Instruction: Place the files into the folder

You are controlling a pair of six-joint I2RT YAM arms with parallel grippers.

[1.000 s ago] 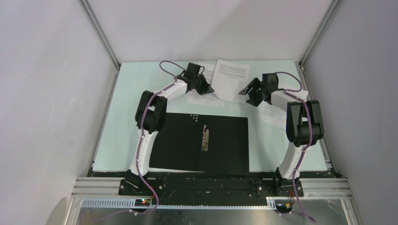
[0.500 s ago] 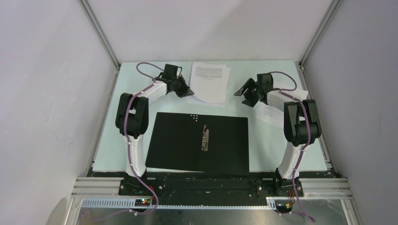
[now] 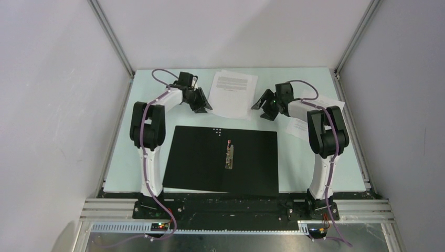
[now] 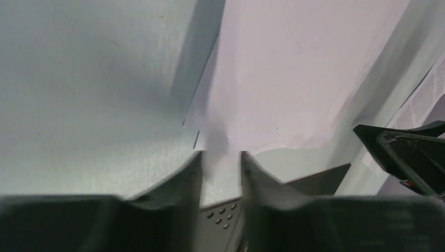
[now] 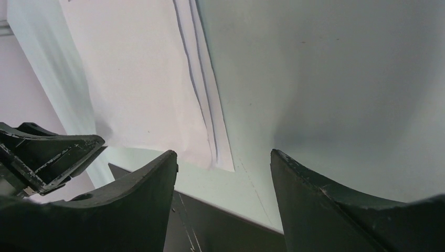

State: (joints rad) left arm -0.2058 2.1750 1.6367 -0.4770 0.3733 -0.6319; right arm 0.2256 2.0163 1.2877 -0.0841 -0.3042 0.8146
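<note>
1 corner of files [image 3: 233,93] under open left hand [image 4: 220,157] | right hand [image 5: 223,155] beside

We're in a lab-type robot test cell, not a home or office: plain white panel walls [image 3: 52,105] w/ aluminium frame posts [image 3: 111,37], a pale green table [image 3: 124,160], slotted metal rails [image 3: 105,207] at the near edge, exposed purple cables [image 3: 147,178] & a small board [image 3: 160,226] w/ lit LEDs.

Folder [image 3: 199,157] lies open and flat at near centre, black inside up, metal clip [image 3: 230,155] along its middle. Beyond its far edge, overlapped white files [image 3: 233,93], text up. Third sheet [image 3: 300,126] at right, partly hidden.
</note>
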